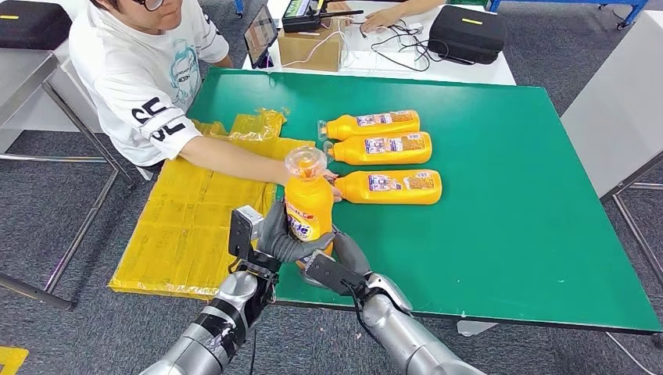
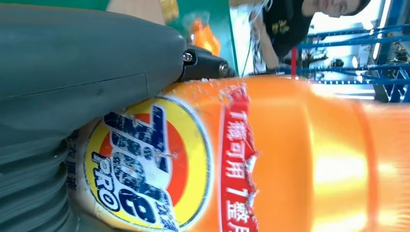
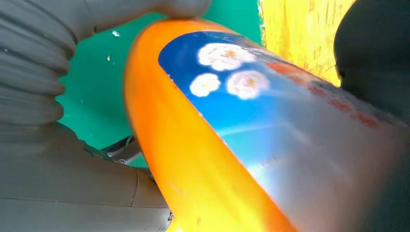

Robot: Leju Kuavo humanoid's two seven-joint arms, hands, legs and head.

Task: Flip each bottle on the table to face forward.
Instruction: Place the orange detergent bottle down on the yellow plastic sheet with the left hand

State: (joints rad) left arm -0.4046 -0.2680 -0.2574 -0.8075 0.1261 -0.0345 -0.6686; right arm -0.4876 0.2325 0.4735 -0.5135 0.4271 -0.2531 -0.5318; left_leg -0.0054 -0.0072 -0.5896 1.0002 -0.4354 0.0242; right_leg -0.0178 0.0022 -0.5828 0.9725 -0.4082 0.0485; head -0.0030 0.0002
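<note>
An orange detergent bottle (image 1: 308, 205) is held upright above the near edge of the green table (image 1: 500, 226), in the lower middle of the head view. Its clear cap (image 1: 305, 162) points up. The left hand (image 1: 283, 237) wraps around the bottle's lower left side, and the right hand (image 1: 349, 258) presses against its lower right side, so both hands hold the bottle between them.

Three more orange bottles lie flat on the table just behind it, in the middle of the frame: the far bottle (image 1: 375, 123), the middle bottle (image 1: 383, 148) and the near bottle (image 1: 395, 187). Their caps point left. A person's hand (image 1: 331, 187) reaches in behind the held bottle, next to the near bottle's cap. Yellow bags (image 1: 195, 219) lie on the left side of the table.

The left wrist view shows the bottle's front up close: a round yellow label (image 2: 145, 162) with blue letters and a torn red strip (image 2: 237, 159), with the grey thumb (image 2: 87, 63) pressed on the bottle. The right wrist view shows the other side of the bottle: a blue sticker (image 3: 251, 106) with white flowers.
</note>
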